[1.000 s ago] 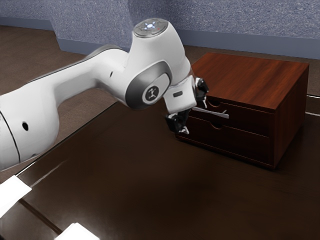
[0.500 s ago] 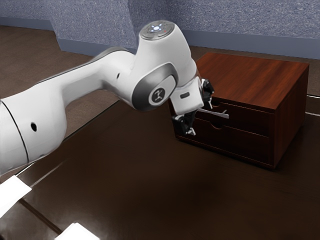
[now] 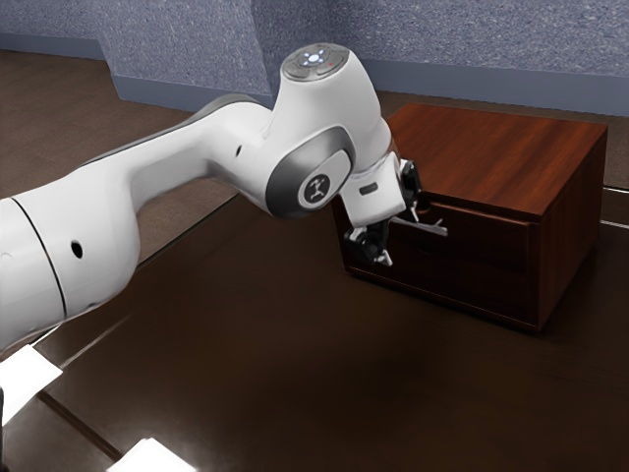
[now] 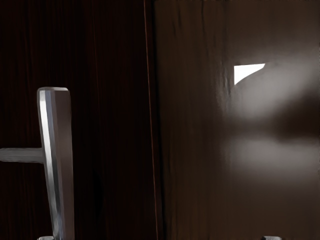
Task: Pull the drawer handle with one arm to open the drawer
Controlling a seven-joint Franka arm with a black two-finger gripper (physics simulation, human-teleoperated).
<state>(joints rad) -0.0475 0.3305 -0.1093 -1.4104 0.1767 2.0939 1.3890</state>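
While reaching in from the exterior view's left above the dark counter point(image 3: 295, 374), holds the black two-finger gripper point(image 3: 393, 220) at the upper drawer point(image 3: 484, 236) of the reddish-brown wooden cabinet point(image 3: 491, 157), fingers point(image 3: 410, 185) spread wide to either side of the silver bar handle point(image 3: 425, 226) point(image 4: 55, 165), unclamped.

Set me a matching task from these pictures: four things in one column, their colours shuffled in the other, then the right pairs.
Things:
1. drawer handle
2. drawer cabinet
3. arm
4. pincer

Colours:
A. white
B. black
C. silvery metal
D. reddish-brown wood

Pairs: 1-C, 2-D, 3-A, 4-B.
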